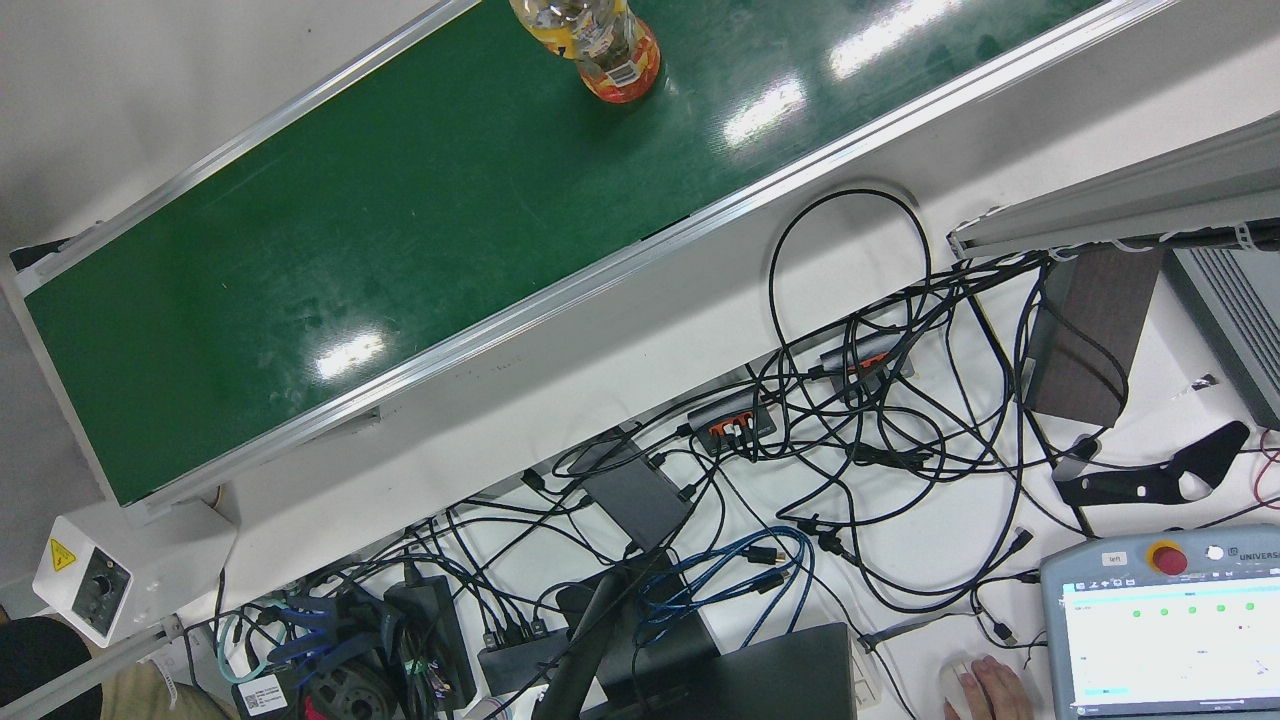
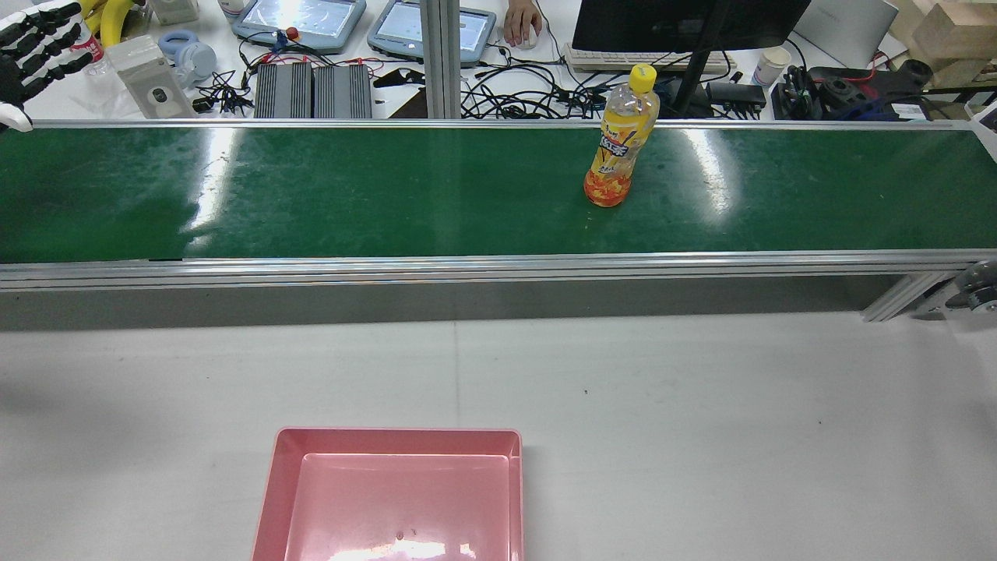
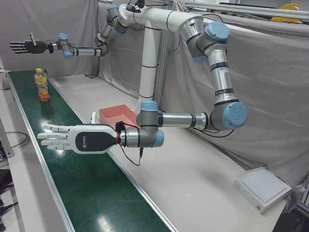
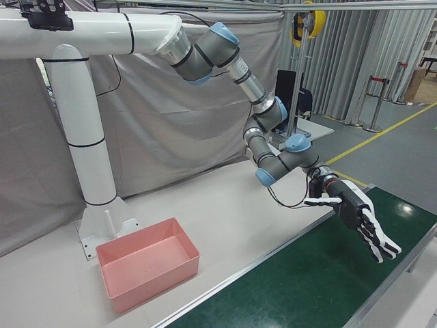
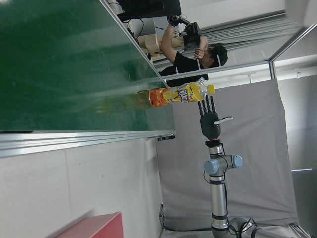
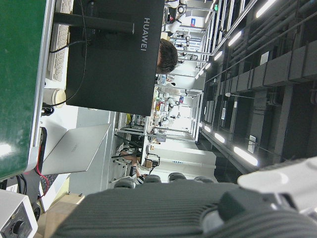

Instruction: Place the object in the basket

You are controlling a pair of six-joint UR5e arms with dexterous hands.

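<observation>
Bottle [image 2: 621,148] upright on the green conveyor belt [image 2: 311,195], right of centre in the rear view, untouched. Pink basket [image 2: 269,499] at bottom centre, empty, well apart from it. By the look of things, barely begun: reaching, grasping, carrying and dropping all left to do. Left hand [image 2: 35,47] at upper left, flat, fingers spread, holding nothing. Right hand [image 3: 26,46] beyond the bottle, likewise outstretched and empty.

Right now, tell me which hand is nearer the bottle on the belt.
Right, I judge. The right hand hovers above and just beyond the bottle; the left hand hangs over the belt much farther along it.
</observation>
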